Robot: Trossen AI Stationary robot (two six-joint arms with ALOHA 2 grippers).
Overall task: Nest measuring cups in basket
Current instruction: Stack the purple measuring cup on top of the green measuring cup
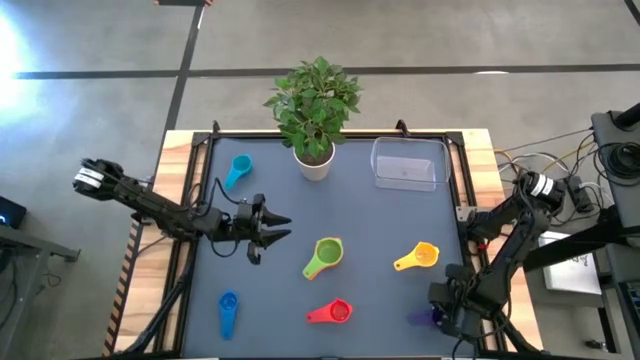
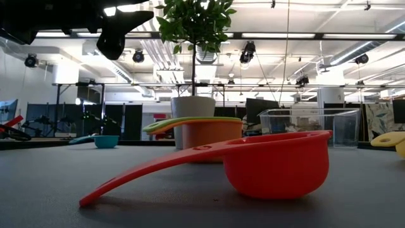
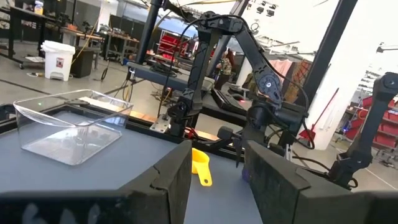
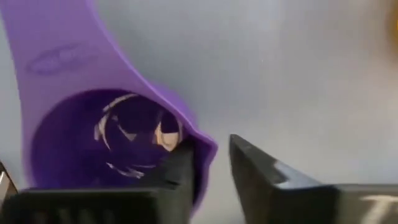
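The table carries a clear basket at upper right of the high view. Left gripper, mid-left, fingers apart and empty. Right gripper, lower right, fingers straddle the purple cup's rim.

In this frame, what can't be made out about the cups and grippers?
- Purple cup: mostly hidden under the right gripper in the high view.
- Right wrist view: the purple cup is cut off by the edges.
- Orange cup: its front is blocked by the red cup in the low view.
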